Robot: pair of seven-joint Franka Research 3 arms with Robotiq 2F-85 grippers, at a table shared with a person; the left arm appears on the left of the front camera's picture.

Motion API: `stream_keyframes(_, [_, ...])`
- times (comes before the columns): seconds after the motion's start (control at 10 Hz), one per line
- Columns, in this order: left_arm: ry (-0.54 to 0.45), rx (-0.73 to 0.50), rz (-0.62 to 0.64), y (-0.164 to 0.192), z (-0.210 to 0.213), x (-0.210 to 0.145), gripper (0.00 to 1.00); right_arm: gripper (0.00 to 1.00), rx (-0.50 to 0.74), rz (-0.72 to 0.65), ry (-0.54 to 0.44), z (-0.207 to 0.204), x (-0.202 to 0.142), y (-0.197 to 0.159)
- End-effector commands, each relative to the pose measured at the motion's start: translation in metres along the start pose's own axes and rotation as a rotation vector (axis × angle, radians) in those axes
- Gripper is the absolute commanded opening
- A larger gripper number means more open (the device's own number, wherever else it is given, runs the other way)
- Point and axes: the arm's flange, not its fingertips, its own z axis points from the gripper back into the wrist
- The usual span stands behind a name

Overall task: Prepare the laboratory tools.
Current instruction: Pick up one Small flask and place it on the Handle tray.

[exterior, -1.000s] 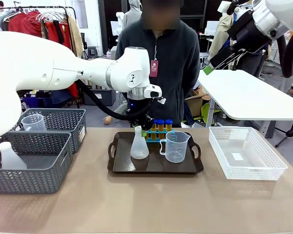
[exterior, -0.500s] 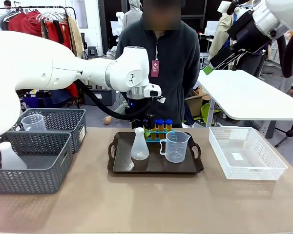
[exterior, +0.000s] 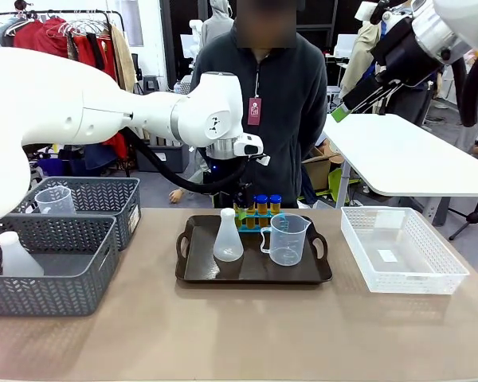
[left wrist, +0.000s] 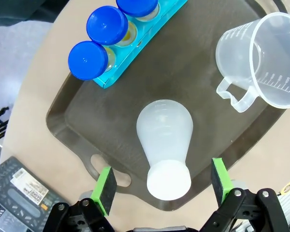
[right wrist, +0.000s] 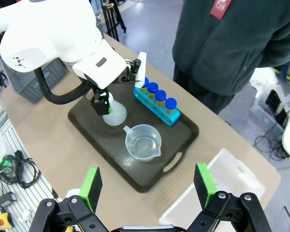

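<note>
My left gripper (left wrist: 162, 186) hangs wide open above the white translucent conical flask (left wrist: 165, 145) on the dark tray (left wrist: 82, 121); my right gripper (right wrist: 147, 187) gapes too; the small blue rack (left wrist: 135, 46) looks partly cut off.

This is a robotics lab or test room set up in a mixed workspace rather than a true chemistry lab. Two white robot arms (exterior: 80, 103) work at a plain tan table (exterior: 239, 334) while a person (exterior: 259, 111) stands at its far side wearing a badge, and loose cables (right wrist: 12, 174) lie on the floor beside the table. Behind are a clothes rack (exterior: 60, 36) hung with garments, a white folding table (exterior: 406, 155), and cardboard boxes (exterior: 319, 163), suggesting a staged data-recording space.
</note>
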Motion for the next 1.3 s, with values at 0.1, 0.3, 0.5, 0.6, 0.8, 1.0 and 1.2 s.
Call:
stream_keyframes(0.1, [0.003, -0.001, 0.001, 0.001, -0.003, 0.000, 1.00, 1.00, 0.005, -0.001, -0.004, 0.001, 0.000, 0.000])
stream_keyframes(0.3, [0.003, -0.001, 0.001, 0.001, -0.003, 0.000, 1.00, 1.00, 0.005, -0.001, -0.004, 0.001, 0.000, 0.000])
stream_keyframes(0.5, [0.003, -0.001, 0.001, 0.001, -0.003, 0.000, 1.00, 1.00, 0.005, -0.001, -0.004, 0.001, 0.000, 0.000])
stream_keyframes(0.6, [0.001, -0.003, -0.002, -0.001, -0.004, 0.003, 1.00, 1.00, 0.005, -0.001, -0.004, 0.001, 0.000, 0.000])
stream_keyframes(0.8, [0.032, -0.008, -0.037, 0.000, 0.023, -0.013, 1.00, 1.00, 0.005, -0.001, -0.004, 0.001, 0.000, 0.000])
stream_keyframes(1.0, [0.013, -0.027, -0.112, -0.002, 0.051, -0.027, 1.00, 1.00, 0.005, -0.001, -0.004, 0.001, 0.000, 0.000])
stream_keyframes(1.2, [-0.033, -0.089, -0.176, -0.003, 0.079, -0.039, 1.00, 1.00, 0.005, -0.001, -0.004, 0.001, 0.000, 0.000])
